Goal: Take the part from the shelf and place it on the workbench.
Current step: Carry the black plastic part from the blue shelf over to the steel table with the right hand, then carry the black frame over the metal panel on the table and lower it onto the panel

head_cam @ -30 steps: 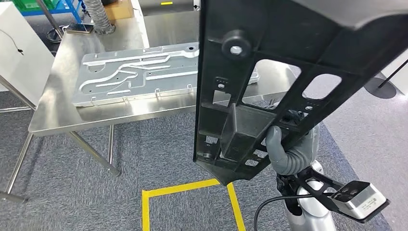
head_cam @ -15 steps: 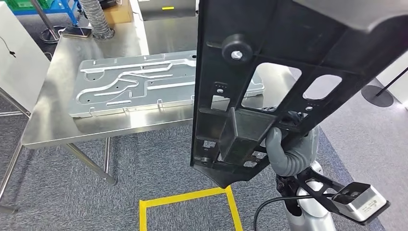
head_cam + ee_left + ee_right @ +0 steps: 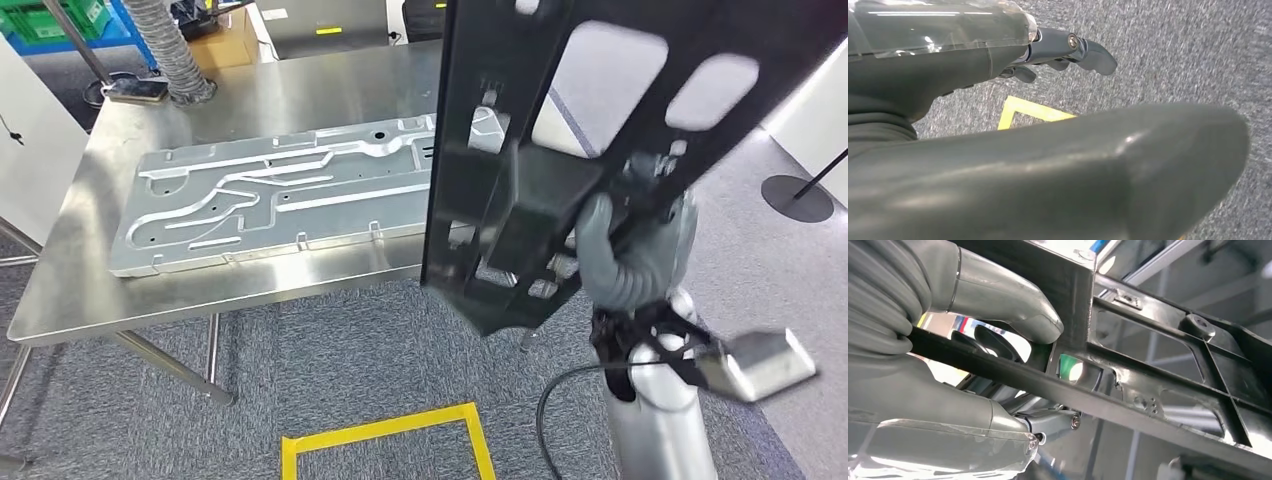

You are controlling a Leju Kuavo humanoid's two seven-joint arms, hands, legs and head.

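From up at the head, the right hand [image 3: 612,262] grips the long black part [image 3: 520,220] by its lower end, holding it up in the air just in front of the steel workbench [image 3: 90,280], where a silver plate [image 3: 280,195] lies. The left wrist view has the left hand [image 3: 1058,55] over grey carpet [image 3: 1173,55], fingers loosely apart, holding nothing. Close in at the right wrist, thumb [image 3: 1003,300] and fingers [image 3: 1048,420] clamp a rib of the part [image 3: 1158,365].

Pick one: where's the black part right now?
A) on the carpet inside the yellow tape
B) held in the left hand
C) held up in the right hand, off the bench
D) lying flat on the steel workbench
C: the right hand grips the black part, which hangs above the carpet by the workbench edge.
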